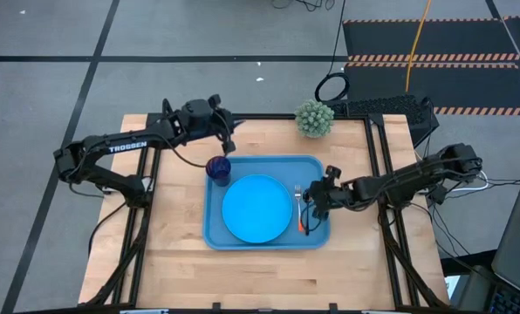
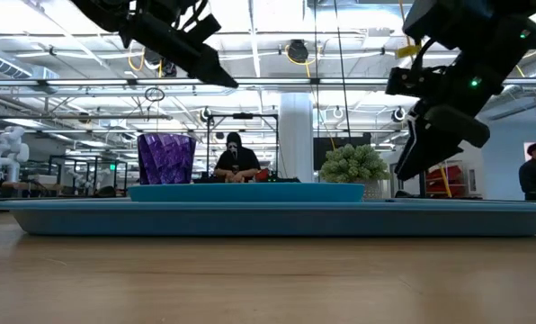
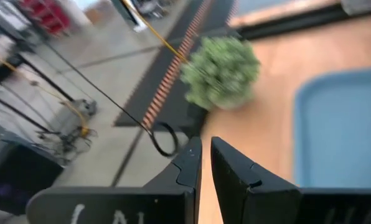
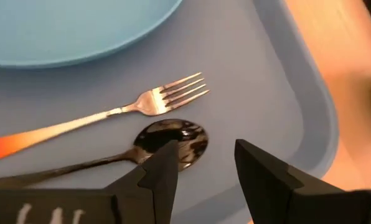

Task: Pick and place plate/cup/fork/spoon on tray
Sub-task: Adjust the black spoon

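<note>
The blue tray [image 1: 317, 166] lies in the middle of the table. On it lie the sky-blue plate [image 1: 256, 208], the purple cup [image 1: 218, 167] at its far left corner, and the orange-handled fork [image 4: 111, 115] and dark spoon [image 4: 167, 142] side by side near its right rim. My right gripper [image 4: 204, 165] is open and empty just above the spoon's bowl. My left gripper [image 3: 205, 152] is nearly shut and empty, above the table's far left, beyond the cup.
A small green plant [image 1: 314, 118] stands at the table's far edge, right of my left gripper. Bare wood lies in front of the tray and to its left. People show in the room behind the table in the low view.
</note>
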Robot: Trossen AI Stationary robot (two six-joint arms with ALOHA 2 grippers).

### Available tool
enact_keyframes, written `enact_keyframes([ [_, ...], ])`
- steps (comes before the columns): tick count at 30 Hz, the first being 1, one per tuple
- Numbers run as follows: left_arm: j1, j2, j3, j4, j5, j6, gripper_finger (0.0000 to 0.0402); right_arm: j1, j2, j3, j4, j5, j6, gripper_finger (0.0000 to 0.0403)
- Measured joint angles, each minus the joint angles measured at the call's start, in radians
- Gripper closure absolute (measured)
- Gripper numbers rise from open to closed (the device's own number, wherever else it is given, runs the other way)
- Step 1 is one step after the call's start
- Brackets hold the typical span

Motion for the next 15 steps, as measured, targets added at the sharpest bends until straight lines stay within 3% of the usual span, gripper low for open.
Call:
enact_keyframes([
  [7, -0.060, 0.000, 0.000, -0.086, -0.007, -0.016, 0.0364, -0.084, 0.017, 0.000, 0.000, -0.072, -0.176, 0.0252],
  [15, -0.105, 0.000, 0.000, -0.101, -0.117, -0.028, 0.0364, -0.128, 0.057, 0.000, 0.016, -0.127, -0.277, 0.0252],
])
